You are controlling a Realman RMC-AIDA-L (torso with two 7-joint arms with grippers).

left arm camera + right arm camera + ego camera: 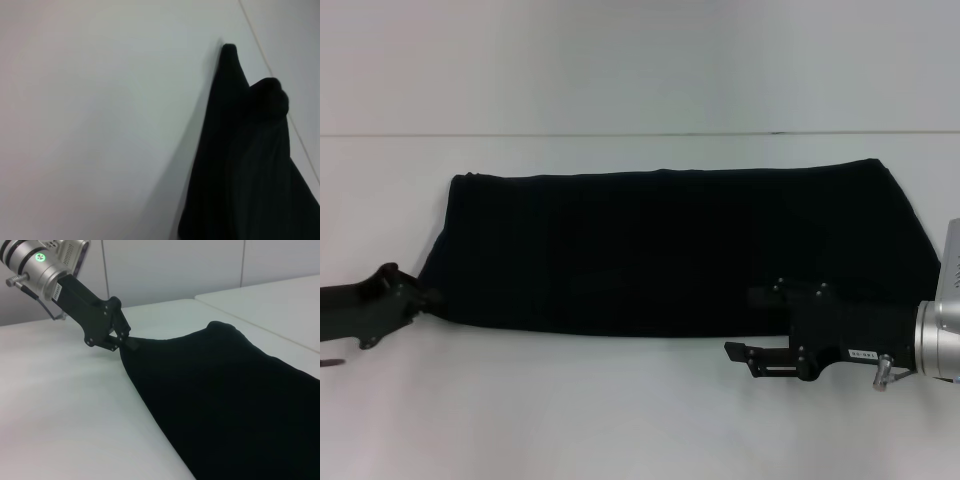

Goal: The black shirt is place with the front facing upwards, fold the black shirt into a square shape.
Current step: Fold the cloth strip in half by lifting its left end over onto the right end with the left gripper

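The black shirt (pixel 660 250) lies on the white table as a long dark band running left to right, with no lettering showing. My left gripper (pixel 428 297) is at its near-left corner and is shut on the cloth. The right wrist view shows that gripper (pixel 125 342) pinching the corner. In the left wrist view the shirt (pixel 245 165) rises to a small peak. My right gripper (pixel 740 324) is open at the shirt's near edge towards the right. One finger is over the cloth and the other over the bare table.
The white table (pixel 570 410) extends in front of the shirt, and its far edge (pixel 620 134) runs behind the shirt. A second white tabletop (pixel 280 300) shows beyond in the right wrist view.
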